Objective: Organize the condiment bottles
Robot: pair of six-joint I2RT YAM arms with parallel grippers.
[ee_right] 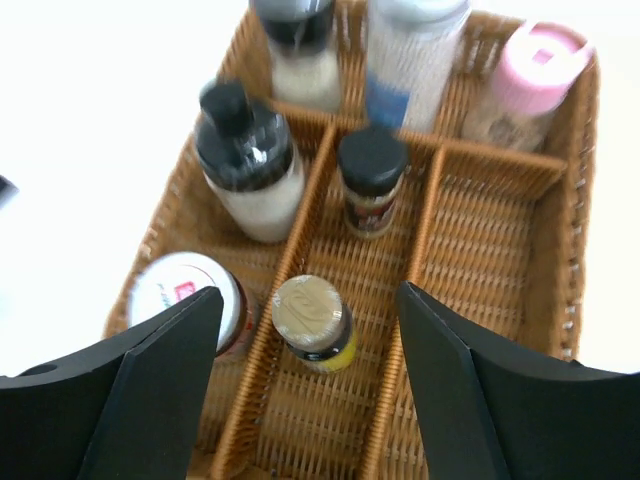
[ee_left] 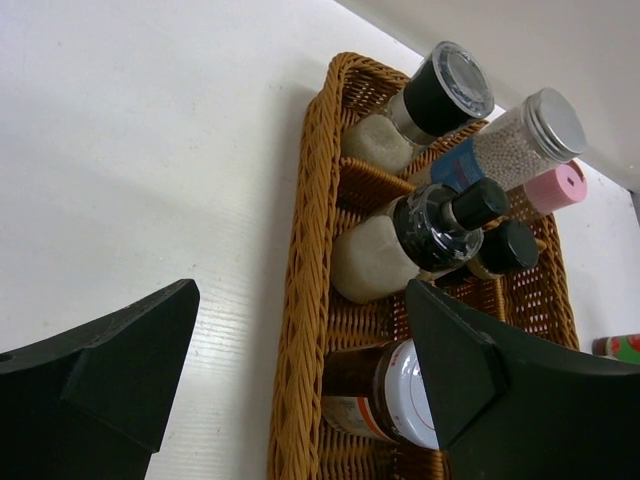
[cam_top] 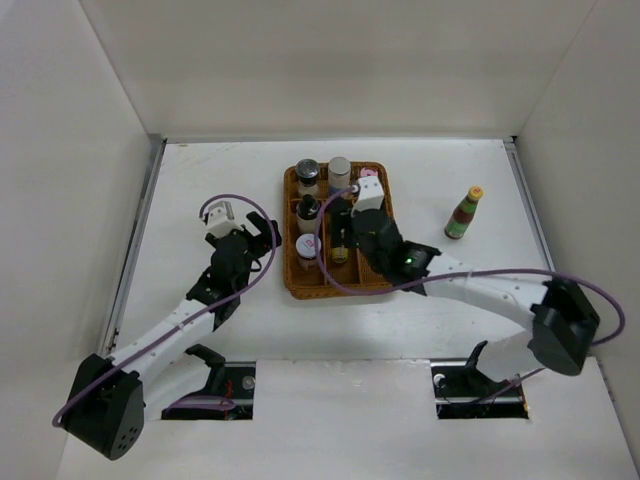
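A brown wicker tray [cam_top: 377, 275] holds several condiment bottles: a dark-lidded jar [cam_top: 307, 172], a white bottle [cam_top: 340, 169], a pink-lidded jar [cam_top: 369, 180], a dark pump bottle [cam_top: 308, 209] and a white-lidded jar [cam_top: 306, 247]. My right gripper [cam_top: 344, 226] is open above the tray's middle lane. In the right wrist view it [ee_right: 308, 293] straddles a slim gold-capped yellow bottle [ee_right: 314, 322] without touching it. A green-red bottle [cam_top: 463, 213] stands on the table to the right. My left gripper [cam_top: 267, 240] is open and empty just left of the tray.
In the left wrist view, the tray's left rim [ee_left: 304, 250] lies between the fingers, with the white-lidded jar [ee_left: 396, 395] behind the right finger. The tray's right lane [ee_right: 488, 250] is bare. White walls close in the table.
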